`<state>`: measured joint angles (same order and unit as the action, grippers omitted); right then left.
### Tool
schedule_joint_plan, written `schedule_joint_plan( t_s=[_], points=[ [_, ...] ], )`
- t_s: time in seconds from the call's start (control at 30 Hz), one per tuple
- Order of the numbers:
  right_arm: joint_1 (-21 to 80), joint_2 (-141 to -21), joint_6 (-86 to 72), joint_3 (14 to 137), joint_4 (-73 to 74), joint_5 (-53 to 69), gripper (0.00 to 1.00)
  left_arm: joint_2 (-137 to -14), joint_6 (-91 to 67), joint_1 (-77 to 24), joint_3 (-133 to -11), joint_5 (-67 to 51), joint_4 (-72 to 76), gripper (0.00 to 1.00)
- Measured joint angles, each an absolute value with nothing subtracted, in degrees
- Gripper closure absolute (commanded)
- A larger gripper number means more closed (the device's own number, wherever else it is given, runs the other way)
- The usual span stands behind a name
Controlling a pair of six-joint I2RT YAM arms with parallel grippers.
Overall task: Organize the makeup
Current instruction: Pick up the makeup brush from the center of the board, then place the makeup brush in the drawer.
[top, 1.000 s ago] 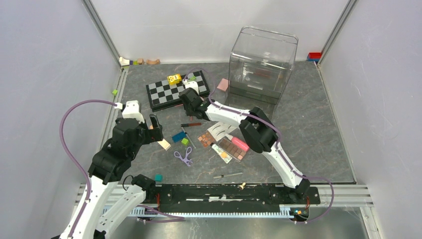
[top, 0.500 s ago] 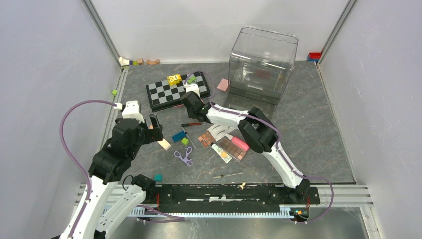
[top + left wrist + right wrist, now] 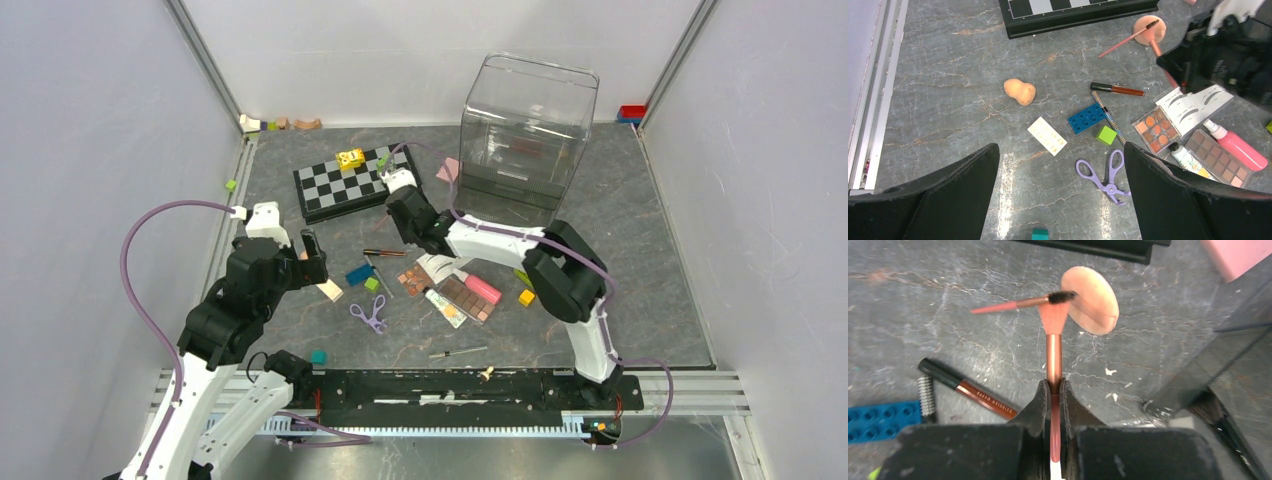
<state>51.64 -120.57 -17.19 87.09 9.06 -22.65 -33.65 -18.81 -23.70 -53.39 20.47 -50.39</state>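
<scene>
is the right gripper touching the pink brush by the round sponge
Touching. The right wrist view shows the right gripper clamped on the pink brush, with its handle pinched between the jaws and no gap on either side.

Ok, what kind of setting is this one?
Probably a robot test cell: white panel walls, two arms bolted to a metal rail, makeup and toy blocks scattered on a grey tabletop.

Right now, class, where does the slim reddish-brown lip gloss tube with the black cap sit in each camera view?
Top external: slim reddish-brown lip gloss tube, near centre.
Left wrist: upper middle, right of centre.
Right wrist: lower left.
Shared landmark: blue studded toy brick, lying close beside the tube in all three views.
</scene>
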Motion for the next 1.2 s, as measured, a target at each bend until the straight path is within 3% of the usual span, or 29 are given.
schedule_joint_plan(
  t_s=[0.3,0.57,0.8,0.93,1.2],
  points=[
    [51.6,-104.9,-11.7,72.8,5.7,-18.5,1.00,-33.6,-18.8,-23.7,-53.4,20.5,-50.4,0.00],
    [51.6,-97.8,-9.2,59.7,5.2,-16.1,1.00,-33.6,-18.8,-23.7,-53.4,20.5,-50.4,0.00],
    [51.6,-93.2,6.2,60.0,6.8,-15.6,0.99,-33.7,-18.8,-23.7,-53.5,19.7,-50.7,0.00],
    [50.0,-92.7,17.2,62.2,10.0,-15.8,0.93,-34.4,-18.8,-23.7,-54.4,18.9,-50.9,0.00],
    [34.6,-91.4,31.6,64.0,14.5,-5.0,0.96,-35.5,-18.9,-23.7,-56.6,17.3,-50.0,0.00]
  ],
)
